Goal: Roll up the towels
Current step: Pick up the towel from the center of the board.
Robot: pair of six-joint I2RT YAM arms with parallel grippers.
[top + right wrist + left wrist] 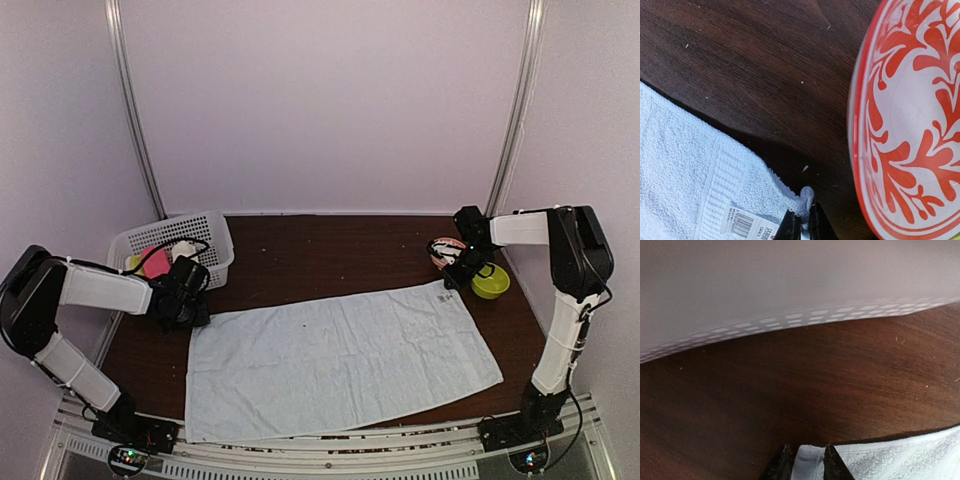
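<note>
Right claw (pixel 802 221) pinches the towel (pixel 685 165) corner beside the patterned bowl (pixel 910 125).

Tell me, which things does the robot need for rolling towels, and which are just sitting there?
For the job:
pale blue towel
left gripper and right gripper, at its far corners

Just lying about:
white basket
yellow cloth roll and pink cloth roll inside it
red-patterned bowl
yellow-green bowl

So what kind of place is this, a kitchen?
Probably a robot practice booth, not a home: plain pale walls close round one wooden table, two robot arms bolted at its edge, a towel laid flat.
</note>
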